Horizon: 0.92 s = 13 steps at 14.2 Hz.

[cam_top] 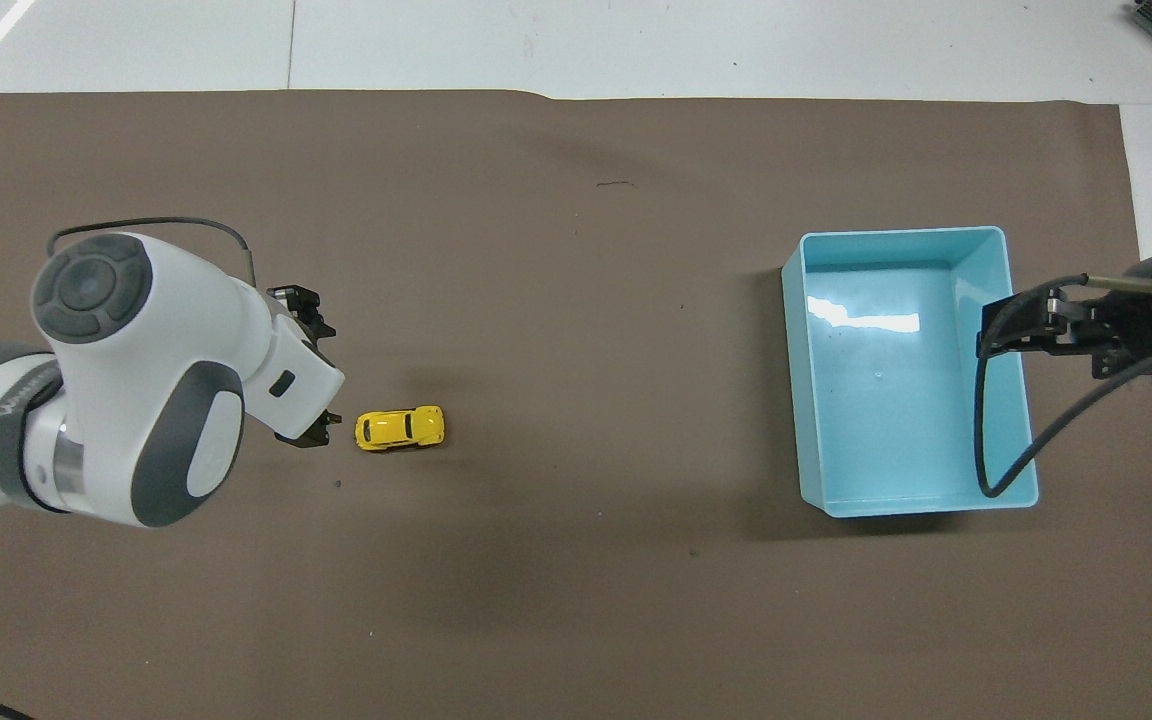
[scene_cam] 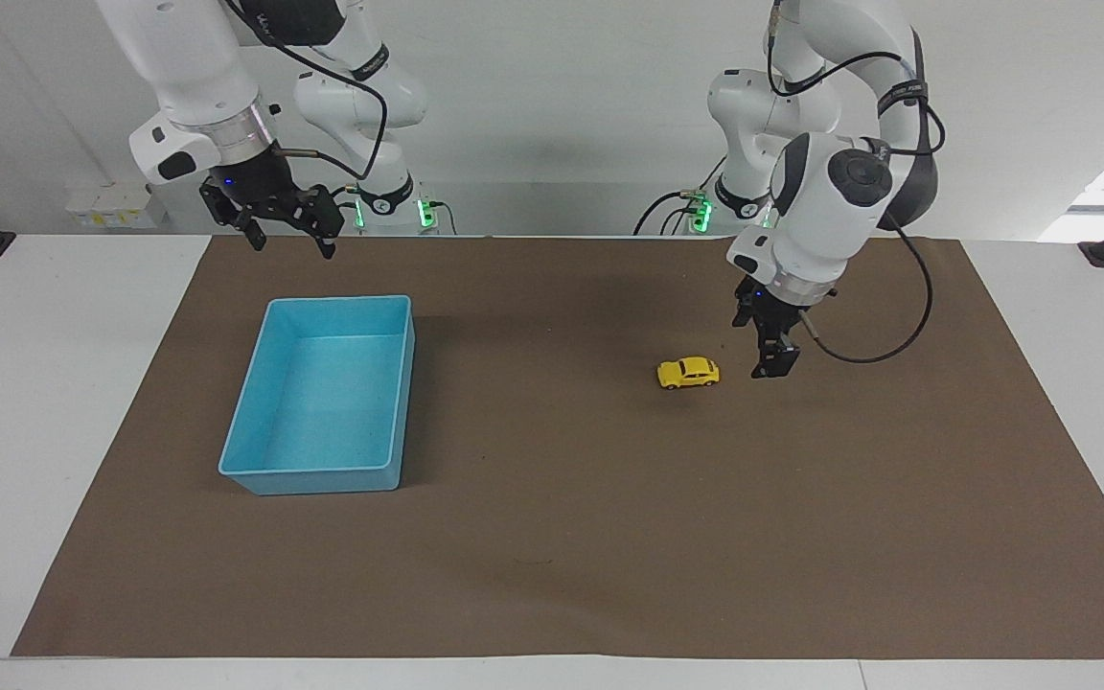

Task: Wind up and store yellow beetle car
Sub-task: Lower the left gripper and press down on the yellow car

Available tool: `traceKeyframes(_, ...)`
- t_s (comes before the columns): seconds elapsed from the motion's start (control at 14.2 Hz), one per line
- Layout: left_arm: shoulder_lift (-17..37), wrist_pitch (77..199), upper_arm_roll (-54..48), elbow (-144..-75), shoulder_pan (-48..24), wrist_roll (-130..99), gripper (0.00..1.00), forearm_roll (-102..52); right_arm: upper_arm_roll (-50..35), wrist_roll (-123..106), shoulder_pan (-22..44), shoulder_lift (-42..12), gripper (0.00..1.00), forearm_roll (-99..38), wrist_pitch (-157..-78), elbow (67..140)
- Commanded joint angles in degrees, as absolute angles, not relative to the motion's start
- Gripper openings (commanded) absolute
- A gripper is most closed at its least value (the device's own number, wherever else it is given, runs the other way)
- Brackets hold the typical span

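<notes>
We are looking at the tiny bright yellow beetle-shaped toy car (scene_cam: 688, 373) sitting on the brown-matted surface (scene_cam: 552, 537), its long axis running between the arms' ends; our left gripper (scene_cam: 774, 362) is hanging just beside one end, fingers spread, while our right gripper (scene_cam: 286, 230) is waiting over the mat's edge, fingers spread, well apart from the car.

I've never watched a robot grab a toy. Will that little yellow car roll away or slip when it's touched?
The car stands on its wheels on the flat mat, so a nudge along its length would probably roll it. Its body looks rounded and glossy, so fingers may slip. It seems small, stiff and light.
</notes>
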<state>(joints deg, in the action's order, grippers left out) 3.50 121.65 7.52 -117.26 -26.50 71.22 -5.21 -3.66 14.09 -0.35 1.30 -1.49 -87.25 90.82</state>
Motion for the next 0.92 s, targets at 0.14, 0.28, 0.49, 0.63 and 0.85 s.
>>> traceKeyframes(0.14,3.7,133.3,8.6,-125.9,-30.9,70.5,1.0,-5.7,-3.6,12.7,-1.0,1.5,1.0,-2.8,-87.2,90.6)
traceKeyframes(0.28,4.0,136.7,8.6,-128.7,-32.3,67.9,1.0,-5.7,-3.6,12.7,-1.0,1.5,1.0,-2.7,-87.2,90.6)
traceKeyframes(0.49,4.2,141.8,8.6,-132.2,-34.4,63.8,1.0,-5.7,-3.6,12.7,-1.0,1.5,1.0,-2.7,-87.2,90.6)
traceKeyframes(0.63,4.5,143.5,8.6,-133.8,-35.8,60.4,1.0,-5.7,-3.6,12.7,-1.0,1.5,1.0,-2.8,-87.2,90.6)
traceKeyframes(0.85,4.1,143.3,8.7,-134.5,-36.4,59.7,1.0,-5.7,-3.6,12.7,-1.0,1.5,1.0,-2.8,-87.1,90.6)
